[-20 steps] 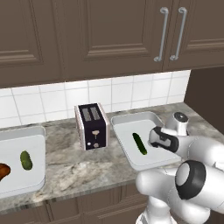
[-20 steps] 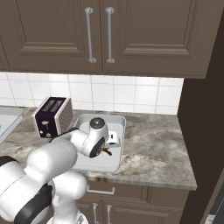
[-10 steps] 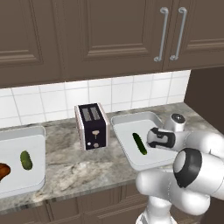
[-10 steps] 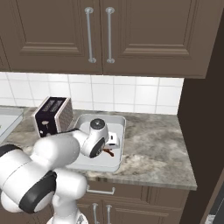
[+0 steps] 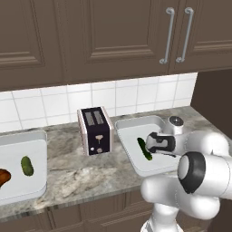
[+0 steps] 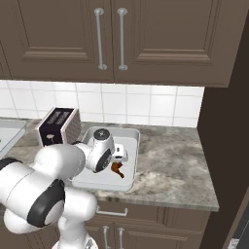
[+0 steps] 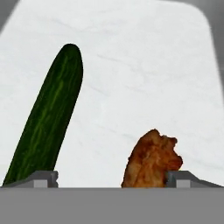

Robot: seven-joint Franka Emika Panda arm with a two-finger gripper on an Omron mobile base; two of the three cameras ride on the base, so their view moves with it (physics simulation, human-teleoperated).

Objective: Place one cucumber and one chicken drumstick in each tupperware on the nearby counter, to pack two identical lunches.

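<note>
My gripper (image 7: pixel 114 177) hangs open low over the right tupperware (image 7: pixel 144 65), its fingertips (image 7: pixel 43 177) spread wide. On the tray floor a reddish-brown chicken drumstick (image 7: pixel 151 159) lies loose between the tips, close to the right one. Beside it is the long dark green cucumber (image 7: pixel 48 118). The left base view has the gripper (image 5: pixel 156 144) above that cucumber (image 5: pixel 144 148) in the tupperware (image 5: pixel 131 124). In the right base view the drumstick (image 6: pixel 118 169) shows just under the gripper (image 6: pixel 119 154). A second tupperware (image 5: pixel 27 190) at the left holds a short cucumber (image 5: pixel 27 166) and a drumstick (image 5: pixel 2 177).
A dark toaster (image 5: pixel 95 131) stands on the marbled counter (image 5: pixel 81 176) between the two trays. Tiled wall and upper cabinets (image 5: pixel 118 36) rise behind. A dark tall panel (image 6: pixel 228 146) closes the counter's right end.
The jaws have opened wide and let go of the drumstick, which now rests in the right tray. The hand has stayed low over the tray, drifting slightly.
</note>
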